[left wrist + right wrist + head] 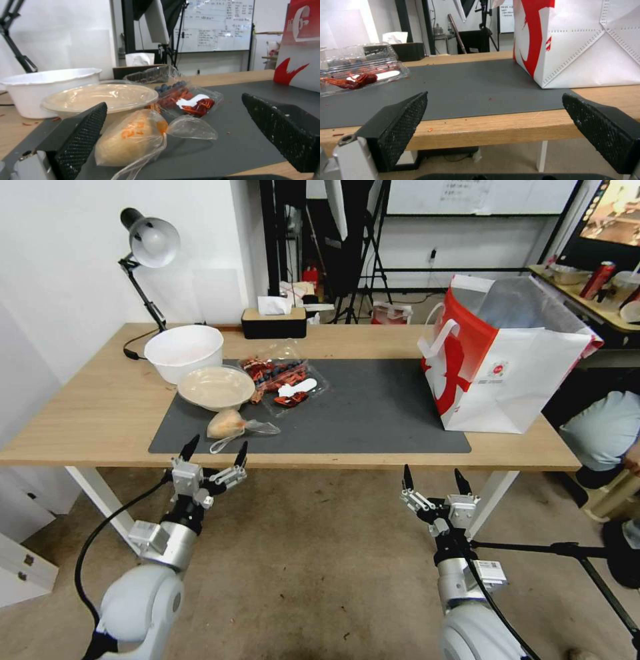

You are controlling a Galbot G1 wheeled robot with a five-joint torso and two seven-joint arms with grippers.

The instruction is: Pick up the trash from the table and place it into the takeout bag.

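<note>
Two grippers hang just off the near edge of the table, neither touching anything; left gripper jaws spread wide, facing the knotted clear bag that lies near the mat's near-left corner; right gripper jaws likewise spread, empty, level with the table's near edge, short of the takeout bag. Takeout bag stands upright at the mat's right edge, mouth open, clear liner showing. Trash clusters toward the left end: white bowl on bare wood by the far-left corner of the mat; lidded beige bowl touching it; clear clamshell box with red and blue scraps just beside; desk lamp and tissue box along the far edge.
</note>
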